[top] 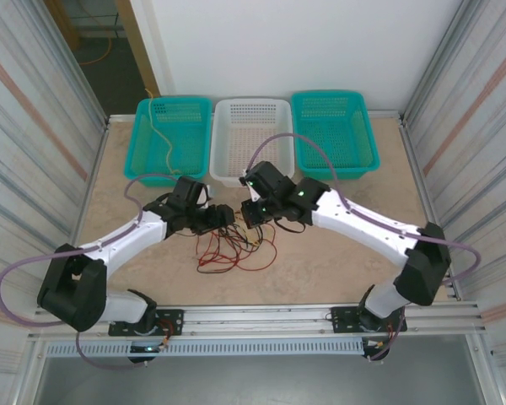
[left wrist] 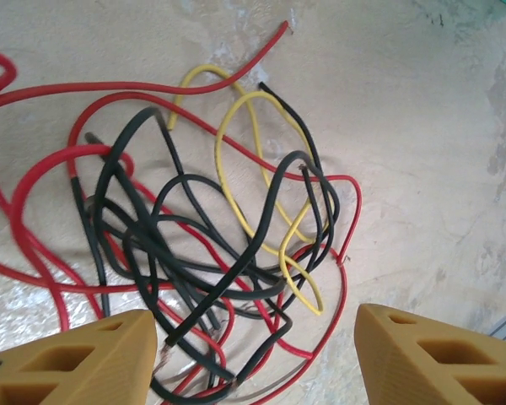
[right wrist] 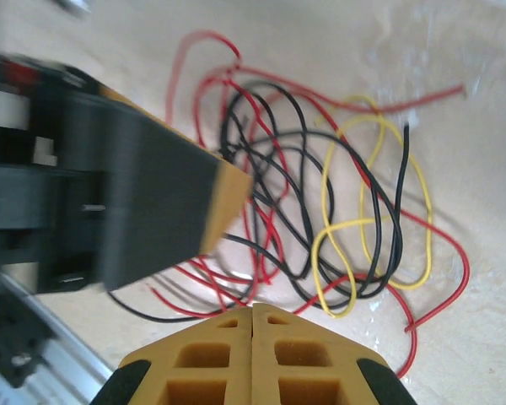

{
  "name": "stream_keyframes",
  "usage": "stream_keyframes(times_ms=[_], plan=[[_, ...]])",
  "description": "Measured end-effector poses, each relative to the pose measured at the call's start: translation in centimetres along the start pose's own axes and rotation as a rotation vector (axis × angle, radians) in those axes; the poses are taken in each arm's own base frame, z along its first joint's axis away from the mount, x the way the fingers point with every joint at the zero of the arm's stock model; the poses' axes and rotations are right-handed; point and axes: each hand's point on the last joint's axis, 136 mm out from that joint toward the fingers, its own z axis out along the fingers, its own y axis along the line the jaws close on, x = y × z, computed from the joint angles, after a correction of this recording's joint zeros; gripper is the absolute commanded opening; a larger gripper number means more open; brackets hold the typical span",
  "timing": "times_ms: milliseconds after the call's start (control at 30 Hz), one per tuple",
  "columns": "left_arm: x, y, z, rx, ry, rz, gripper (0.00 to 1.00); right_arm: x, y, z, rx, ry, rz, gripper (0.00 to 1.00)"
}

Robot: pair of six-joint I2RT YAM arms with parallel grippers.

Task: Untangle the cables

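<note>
A tangle of thin red, black and yellow cables (top: 236, 249) lies on the tabletop between the two arms. My left gripper (top: 223, 218) hovers over its left side. In the left wrist view the left gripper (left wrist: 257, 359) is open, and black and red strands (left wrist: 261, 236) run across the wide gap between its yellow fingers without touching either. My right gripper (top: 249, 211) faces it from the right. In the right wrist view the right gripper (right wrist: 252, 306) is shut, pads pressed together above the cables (right wrist: 402, 169), with no strand visible between them. The left gripper's finger (right wrist: 223, 198) looms blurred at the left.
Three baskets stand along the far edge: a teal one (top: 174, 102) with a pale yellow cable (top: 163, 135) in it, a white one (top: 253, 103) and another teal one (top: 325, 94). A metal rail (top: 253, 316) runs along the near edge. Corrugated walls close both sides.
</note>
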Motion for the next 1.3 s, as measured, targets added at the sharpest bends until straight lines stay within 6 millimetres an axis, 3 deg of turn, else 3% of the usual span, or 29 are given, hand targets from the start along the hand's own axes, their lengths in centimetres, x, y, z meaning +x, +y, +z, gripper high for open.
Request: stream_keyframes(times_ms=[100,200,333,467,633,800,1000,1100,1167,1300], plan=[[0.0,0.2,0.3,-0.005,0.005,-0.010,0.63,-0.8,0.3,-1.8,-0.025,-0.043,0.002,0.07],[0.0,0.2,0.3,-0.007,0.003,-0.014,0.63,-0.7,-0.2,-1.3,-0.013,-0.032,0.014,0.19],[-0.1,0.5,0.3,-0.020,-0.005,-0.015,0.63,1.9,-1.8,3.4,0.043,0.077,0.043,0.37],[-0.1,0.6,0.3,-0.027,-0.002,-0.018,0.63,5.7,-4.1,8.4,0.126,0.224,0.063,0.42],[0.2,0.9,0.3,-0.042,0.005,-0.023,0.63,7.7,-5.5,11.2,0.179,0.301,0.065,0.39],[0.2,0.9,0.3,-0.042,0.005,-0.024,0.63,8.2,-5.8,12.7,0.194,0.329,0.064,0.34],[0.2,1.0,0.3,-0.042,0.006,-0.027,0.63,9.2,-6.0,14.0,0.198,0.360,0.056,0.08],[0.3,1.1,0.5,-0.047,0.012,-0.030,0.63,9.2,-6.0,14.0,0.199,0.361,0.054,0.00],[0.3,1.3,0.7,-0.051,0.017,-0.033,0.62,9.0,-5.7,13.8,0.193,0.354,0.053,0.00],[0.4,1.7,1.5,-0.063,0.031,-0.055,0.60,7.1,-4.1,11.4,0.145,0.289,0.035,0.00]])
